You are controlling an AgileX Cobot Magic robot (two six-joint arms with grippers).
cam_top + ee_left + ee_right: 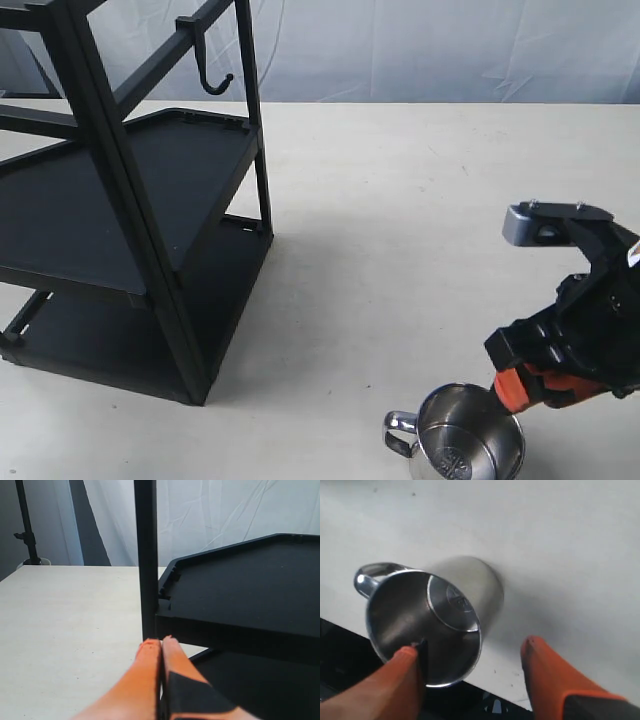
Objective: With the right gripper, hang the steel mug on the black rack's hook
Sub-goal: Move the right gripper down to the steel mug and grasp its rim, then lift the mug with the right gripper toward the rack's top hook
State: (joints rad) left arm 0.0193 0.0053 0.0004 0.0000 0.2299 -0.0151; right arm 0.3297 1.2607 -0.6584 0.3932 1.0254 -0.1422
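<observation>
The steel mug (466,446) stands upright on the white table near its front edge, its looped handle (399,430) pointing left. My right gripper (524,387) hangs open at the mug's right rim. In the right wrist view one orange fingertip (408,664) sits over the mug's (427,622) mouth and the other lies outside its wall, with the wall between them, not clamped. The black rack (130,200) stands at the far left, its hook (214,82) on the upper crossbar, empty. My left gripper (161,641) is shut with nothing in it, close to a rack post (146,555).
The bare white tabletop (400,220) stretches between the rack and the mug. A white curtain (450,45) backs the scene. The rack's tray shelves (245,580) hold nothing. A dark stand (27,530) shows beyond the table in the left wrist view.
</observation>
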